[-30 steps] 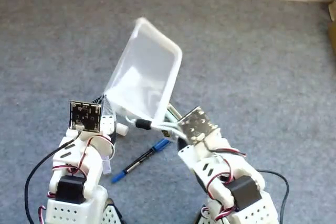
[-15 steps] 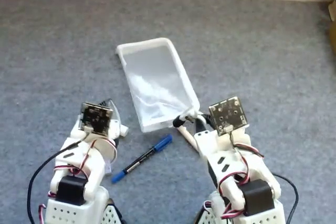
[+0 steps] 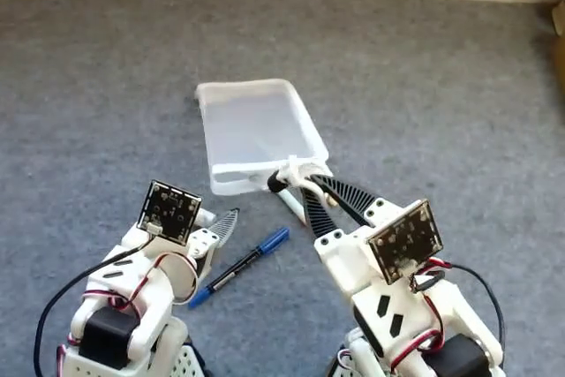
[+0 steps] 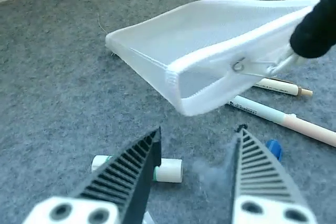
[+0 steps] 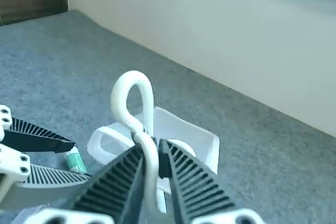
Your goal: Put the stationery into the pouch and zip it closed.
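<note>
On grey carpet [image 3: 88, 86], centre: translucent white mesh pouch [image 3: 256, 130], near edge hiding the ends of two white pens [image 4: 273, 116]. Right gripper [image 5: 152, 148] pinches its white cord loop [image 5: 131, 98]. Left gripper [image 4: 197, 145] spread wide. Pouch higher than a second ago.

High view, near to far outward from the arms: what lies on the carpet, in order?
blue pen → white pen → pouch

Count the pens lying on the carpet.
3. A blue pen lies beside the left pincer; a white pen and a beige-tipped pen lie side by side partly under the raised pouch. Others may hide there.
</note>
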You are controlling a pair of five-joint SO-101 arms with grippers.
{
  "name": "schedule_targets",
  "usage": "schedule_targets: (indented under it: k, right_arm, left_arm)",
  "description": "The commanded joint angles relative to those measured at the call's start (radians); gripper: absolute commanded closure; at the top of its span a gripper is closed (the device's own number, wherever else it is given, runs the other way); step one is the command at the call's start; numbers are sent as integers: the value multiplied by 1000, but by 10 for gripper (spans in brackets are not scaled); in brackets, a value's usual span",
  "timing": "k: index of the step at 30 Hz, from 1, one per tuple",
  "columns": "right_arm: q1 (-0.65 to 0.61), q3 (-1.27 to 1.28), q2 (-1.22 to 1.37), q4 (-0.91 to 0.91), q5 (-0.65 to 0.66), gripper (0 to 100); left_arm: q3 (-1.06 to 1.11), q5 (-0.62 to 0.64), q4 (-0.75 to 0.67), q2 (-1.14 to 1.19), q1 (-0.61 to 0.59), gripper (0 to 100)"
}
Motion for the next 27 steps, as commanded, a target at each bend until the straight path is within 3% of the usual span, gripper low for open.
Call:
schedule_targets:
  k: [1, 6, 18, 27]
  right_arm:
    - [-13, -62, 10, -44, -5, 992]
    - [-13, -59, 10, -36, -5, 992]
    - [-74, -56, 10, -36, -5, 992]
    - [-81, -64, 10, -36, -3, 992]
  left_arm:
    - [-51, 20, -29, -5, -5, 769]
    - [-56, 114, -109, -5, -125, 769]
    - [-2, 152, -209, -1, -133, 769]
    - [96, 92, -265, -1, -134, 797]
